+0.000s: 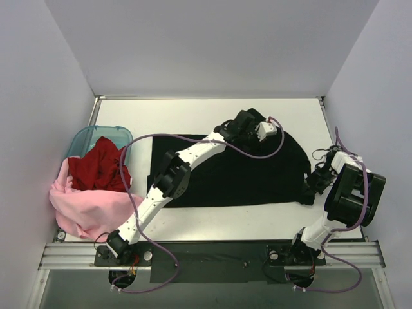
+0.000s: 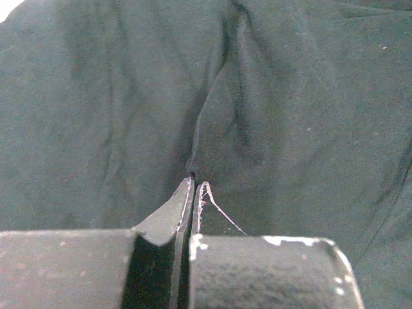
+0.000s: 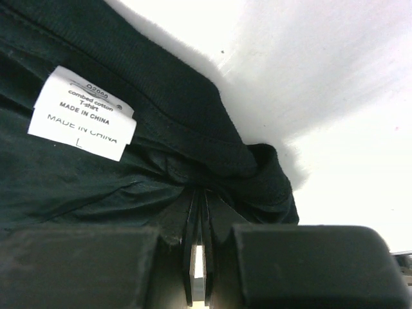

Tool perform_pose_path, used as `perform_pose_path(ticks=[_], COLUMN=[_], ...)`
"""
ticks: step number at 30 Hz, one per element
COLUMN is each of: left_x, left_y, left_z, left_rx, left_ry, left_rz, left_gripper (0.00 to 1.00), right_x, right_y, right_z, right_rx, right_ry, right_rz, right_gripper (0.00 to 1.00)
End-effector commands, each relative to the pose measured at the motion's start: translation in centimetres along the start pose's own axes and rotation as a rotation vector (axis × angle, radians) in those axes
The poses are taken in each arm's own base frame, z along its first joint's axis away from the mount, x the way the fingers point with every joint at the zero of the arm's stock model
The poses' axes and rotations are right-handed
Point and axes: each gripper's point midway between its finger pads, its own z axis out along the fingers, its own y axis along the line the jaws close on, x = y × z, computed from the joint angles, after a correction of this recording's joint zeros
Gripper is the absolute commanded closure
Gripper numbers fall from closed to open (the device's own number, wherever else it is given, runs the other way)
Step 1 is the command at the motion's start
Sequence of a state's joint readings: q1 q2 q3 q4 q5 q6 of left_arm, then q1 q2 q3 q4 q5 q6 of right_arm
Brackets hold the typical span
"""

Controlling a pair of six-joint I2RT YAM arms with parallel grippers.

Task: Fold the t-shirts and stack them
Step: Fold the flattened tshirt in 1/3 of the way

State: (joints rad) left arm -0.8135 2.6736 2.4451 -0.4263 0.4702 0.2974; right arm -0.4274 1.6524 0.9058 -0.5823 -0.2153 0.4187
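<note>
The black t-shirt [image 1: 232, 170] lies spread across the middle of the white table. My left gripper [image 1: 261, 129] is at its far edge; in the left wrist view the gripper [image 2: 196, 182] is shut on a pinched ridge of the black cloth [image 2: 270, 96]. My right gripper [image 1: 311, 182] is at the shirt's right edge, shut on bunched cloth [image 3: 212, 154] near the collar, beside the white size label [image 3: 82, 114]. The red t-shirt [image 1: 98, 166] and the pale pink t-shirt [image 1: 87, 206] lie heaped at the left.
A translucent teal tub [image 1: 87, 138] stands at the far left, partly under the red and pink shirts. Grey walls close in the table on three sides. The metal rail [image 1: 212, 254] with both arm bases runs along the near edge.
</note>
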Motion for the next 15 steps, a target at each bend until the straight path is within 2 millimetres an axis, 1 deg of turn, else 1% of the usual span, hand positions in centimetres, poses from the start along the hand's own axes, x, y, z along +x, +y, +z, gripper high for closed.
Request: perform_pose_path(ticks=[1,2,3,5,11,13,15], left_x=[-6.2,-5.9,-5.8,-4.9,-2.8,-2.5,-3.0], left_y=[3.6,4.2,4.3,4.2,1.8,1.7,2.0], left_z=[-6.0,-6.2,-6.3,-6.1,-4.8,-4.5,-4.4], left_rx=[-0.151,-0.166,-0.169,-0.159,-0.103,-0.113,-0.120], left_ry=[-0.086,-0.079,-0.076,-0.051,0.021,0.028,0.010], left_rz=[-0.003,-0.008,-0.008,0.002,0.029,0.019,0.011], left_gripper=[1.00,1.00,1.00,1.00,1.00,1.00,1.00], right_x=[0.9,0.9,1.0,1.1,1.2,1.1,1.0], right_y=[-1.8,-1.8,-1.8,-1.8,-1.6,-1.5,-0.7], right_z=[0.1,0.1,0.2,0.3,0.1,0.1,-0.2], right_rx=[0.070,0.070,0.070,0.070,0.063,0.057,0.029], right_ry=[0.031,0.032,0.035,0.042,0.046,0.044,0.042], right_rz=[0.028,0.031,0.030,0.027,0.021,0.013,-0.008], right_gripper=[1.00,1.00,1.00,1.00,1.00,1.00,1.00])
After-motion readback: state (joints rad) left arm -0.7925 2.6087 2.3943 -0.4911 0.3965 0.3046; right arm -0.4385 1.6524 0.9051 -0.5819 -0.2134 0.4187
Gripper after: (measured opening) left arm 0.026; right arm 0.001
